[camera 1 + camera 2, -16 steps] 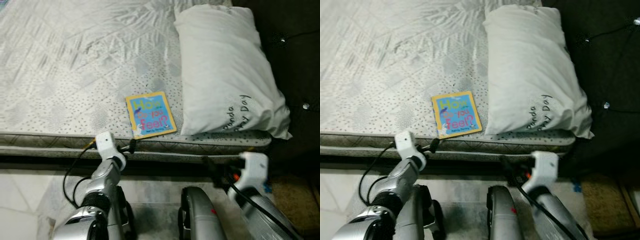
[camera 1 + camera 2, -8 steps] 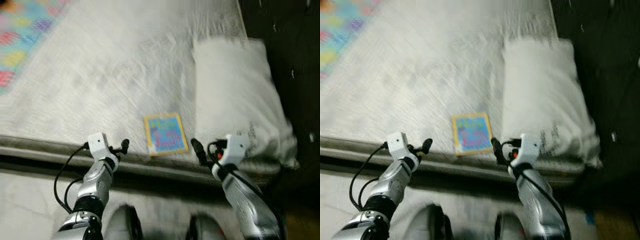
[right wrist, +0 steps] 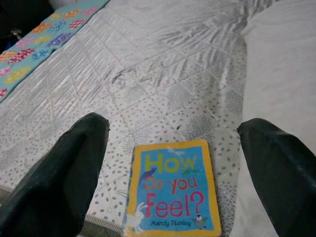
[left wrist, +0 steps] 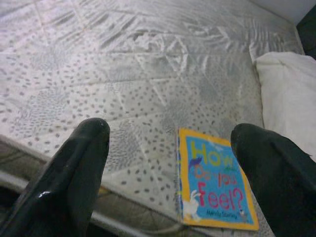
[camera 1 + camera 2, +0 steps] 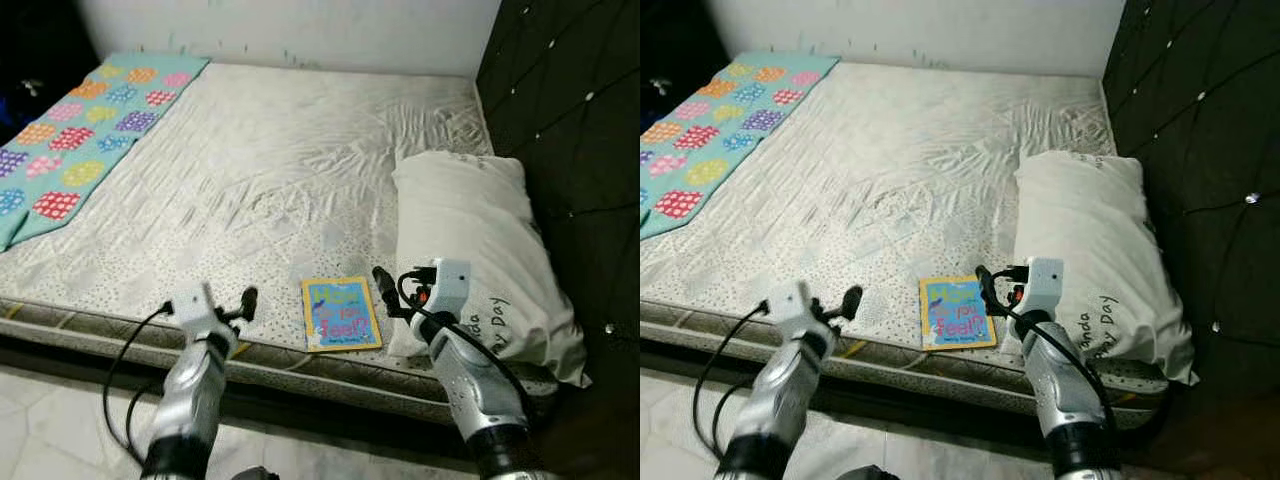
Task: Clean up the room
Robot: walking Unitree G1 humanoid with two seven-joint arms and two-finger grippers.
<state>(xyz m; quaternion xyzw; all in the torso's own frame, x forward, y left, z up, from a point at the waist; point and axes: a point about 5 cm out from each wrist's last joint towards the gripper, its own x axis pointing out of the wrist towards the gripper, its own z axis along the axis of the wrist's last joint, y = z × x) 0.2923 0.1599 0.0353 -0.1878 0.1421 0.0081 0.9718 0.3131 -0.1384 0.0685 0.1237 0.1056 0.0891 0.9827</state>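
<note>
A thin picture book (image 5: 341, 313), titled "How Do You Feel?", lies flat on the bed (image 5: 250, 170) close to the near mattress edge, with the pillow (image 5: 485, 255) just beside it at 3 o'clock. A patterned teal blanket (image 5: 70, 130) lies well apart at the bed's far 10 o'clock corner.

The right gripper (image 3: 173, 163) hovers short of the book and above its level, its jaws spread wide so that one black finger sits on each side of the cover in the right wrist view. The left gripper (image 4: 173, 163) hangs near the mattress edge at about 9 o'clock from the book, jaws likewise spread, with the book ahead and off to one side of its fingers.

Judging from this, the book is the next thing to pick up, and the risks lie in its flatness. It offers no raised edge, so the jaws may close on the soft sheet and bunch the fabric instead of gripping the cover. A push from the pillow side could slide the book toward 6 o'clock and off the mattress onto the floor. The right arm could also press into the pillow as it lowers.
</note>
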